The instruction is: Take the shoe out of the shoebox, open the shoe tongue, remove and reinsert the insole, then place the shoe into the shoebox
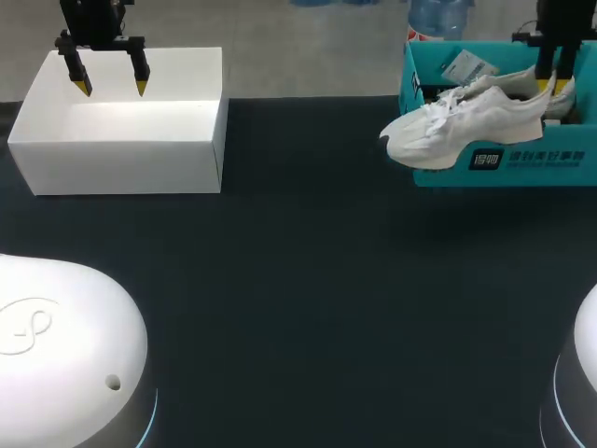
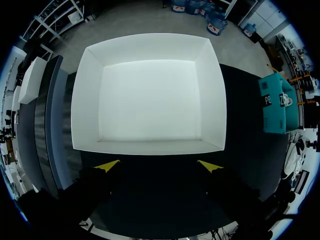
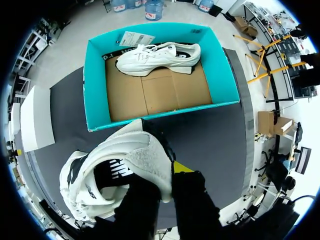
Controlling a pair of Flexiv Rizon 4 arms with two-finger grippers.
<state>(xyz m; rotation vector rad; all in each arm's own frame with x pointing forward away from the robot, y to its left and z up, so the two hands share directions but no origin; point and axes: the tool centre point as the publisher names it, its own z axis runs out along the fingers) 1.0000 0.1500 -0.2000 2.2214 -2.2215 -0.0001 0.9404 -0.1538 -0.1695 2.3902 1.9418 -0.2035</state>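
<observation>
Right fingers [image 1: 543,84] clamped on shoe [image 1: 457,126] heel, upper right of frame — just before shoebox [image 1: 560,175]; left fingers [image 1: 141,84] spread wide, holding nothing, above white box [image 1: 121,154].

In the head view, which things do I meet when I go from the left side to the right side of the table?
white box → white shoe → right hand. Left out because they overlap these: left hand, teal shoebox.
</observation>
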